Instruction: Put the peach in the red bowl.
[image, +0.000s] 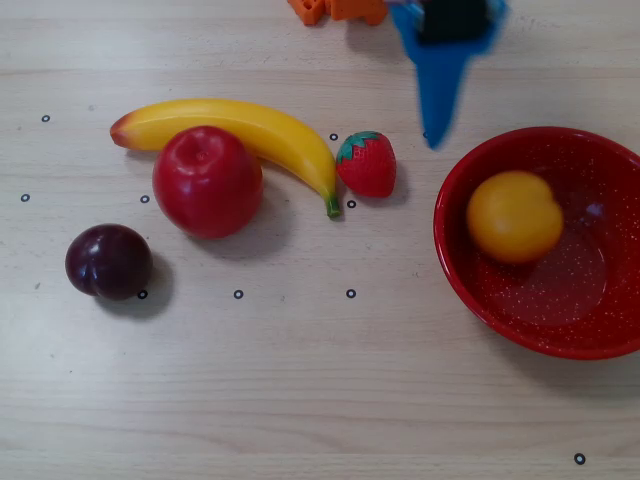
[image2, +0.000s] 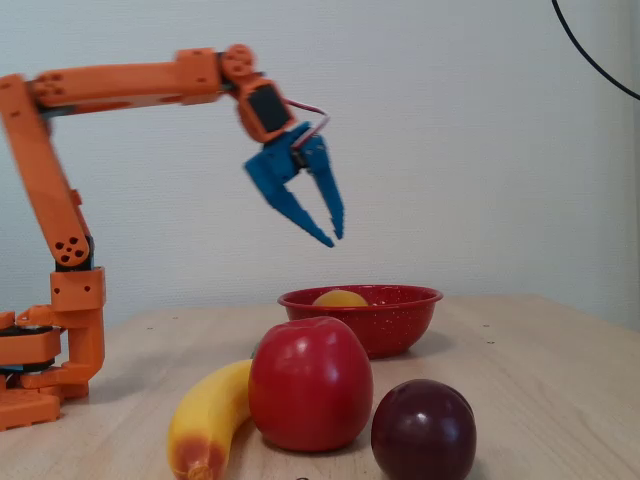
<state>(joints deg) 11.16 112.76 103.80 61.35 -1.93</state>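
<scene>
The peach (image: 514, 216) lies inside the red bowl (image: 470, 277), resting against the bowl's left inner slope in the overhead view, free of the arm; in the fixed view only its yellow top (image2: 339, 297) shows above the bowl's rim (image2: 400, 293). The gripper (image2: 333, 238) hangs high in the air, well above the table (image: 320, 400) and above the left part of the bowl in the fixed view, its two blue fingers (image2: 290, 206) pointing down and nearly meeting at the tips, with nothing between them; in the overhead view it appears as a blurred blue wedge (image: 433, 140) at the top edge, its tip just beyond the bowl's upper-left rim, and whether a small gap remains between the fingertips cannot be told. The orange arm (image2: 120, 80) reaches level from its base (image2: 40, 360) at the left of the fixed view. Left of the bowl in the overhead view lie a strawberry (image: 367, 163), a banana (image: 235, 130) touching an apple (image: 207, 181) on its near side, and a plum (image: 108, 261) set apart at lower left. Small black ring marks (image: 351, 293) dot the pale wood tabletop.
</scene>
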